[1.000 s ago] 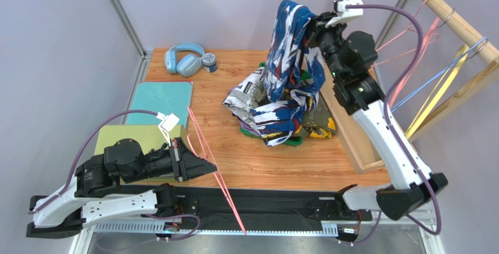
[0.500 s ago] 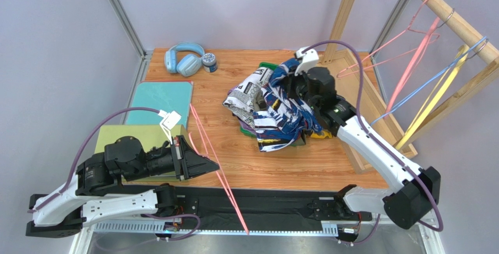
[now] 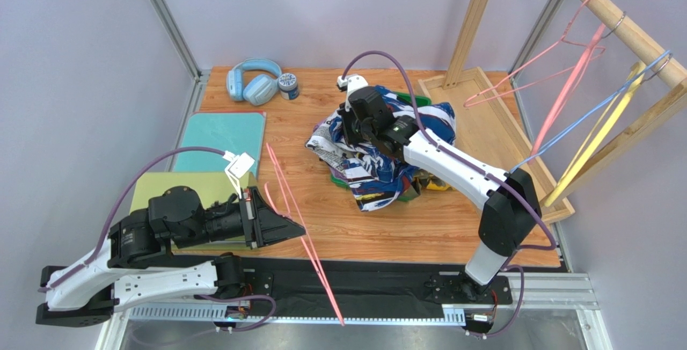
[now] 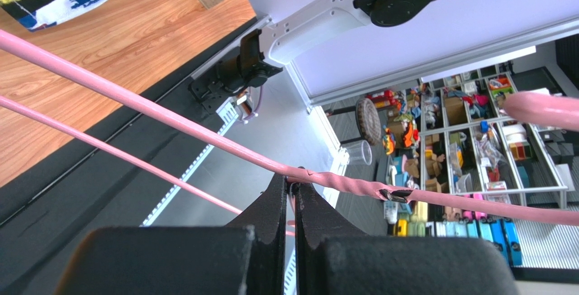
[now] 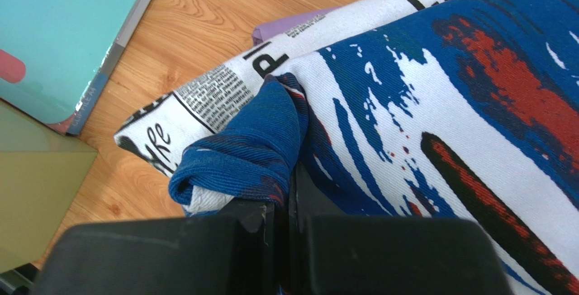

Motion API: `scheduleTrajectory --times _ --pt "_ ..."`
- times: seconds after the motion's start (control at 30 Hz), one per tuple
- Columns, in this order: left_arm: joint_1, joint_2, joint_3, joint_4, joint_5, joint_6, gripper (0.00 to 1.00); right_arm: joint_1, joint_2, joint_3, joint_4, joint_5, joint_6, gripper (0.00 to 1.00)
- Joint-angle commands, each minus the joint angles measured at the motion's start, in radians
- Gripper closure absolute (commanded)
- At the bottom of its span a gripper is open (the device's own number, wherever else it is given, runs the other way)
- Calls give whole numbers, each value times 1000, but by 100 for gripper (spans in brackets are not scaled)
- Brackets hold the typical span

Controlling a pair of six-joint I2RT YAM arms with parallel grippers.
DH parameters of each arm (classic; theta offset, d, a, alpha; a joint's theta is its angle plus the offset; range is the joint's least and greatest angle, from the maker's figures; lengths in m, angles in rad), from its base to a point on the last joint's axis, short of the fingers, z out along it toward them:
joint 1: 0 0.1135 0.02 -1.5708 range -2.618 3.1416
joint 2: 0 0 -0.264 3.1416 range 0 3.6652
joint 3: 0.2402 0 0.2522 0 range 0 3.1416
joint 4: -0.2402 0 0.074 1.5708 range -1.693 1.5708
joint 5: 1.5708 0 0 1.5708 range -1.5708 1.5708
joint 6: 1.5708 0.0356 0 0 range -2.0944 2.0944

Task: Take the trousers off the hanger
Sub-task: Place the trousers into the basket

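Pink and bare, that's the pink hanger [image 3: 292,217]. It sits in the lower left of the overhead view, its long axis running from mid-frame down to the bottom edge. The left hand [image 4: 293,196] is pinched tight on its twisted neck.

The trousers are all heaped in a pile at the centre of the bench [image 3: 339,229], up and to the right of that hanger and well apart from it. So the right hand [image 5: 285,203] is clearly the nearer one, parked right on top of the heap.

From above you can't see what its fingers are doing, because the wrist hides them. The right wrist view settles it: they're clamped shut on a rolled fold of the blue-white-red print trousers [image 5: 435,118]. The newsprint pair [image 5: 224,91] lies just beneath, toward the left of that frame, and a sliver of the purple pair [image 5: 285,34] pokes out above it.

My guess is this pair is basically off, and the next thing is just letting the fold go straight down onto the heap.
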Motion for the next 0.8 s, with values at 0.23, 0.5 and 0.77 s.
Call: scheduleTrajectory --times 0.23,0.5,0.77 --pt "-1 -70 0 39 0 7 100 10 246 -145 -18 -23 209 87" --pt "-1 -67 11 47 6 14 100 12 110 -34 -205 117 178 46" --pt "-1 -7 29 87 31 34 100 52 -63 78 -418 215 107 11"
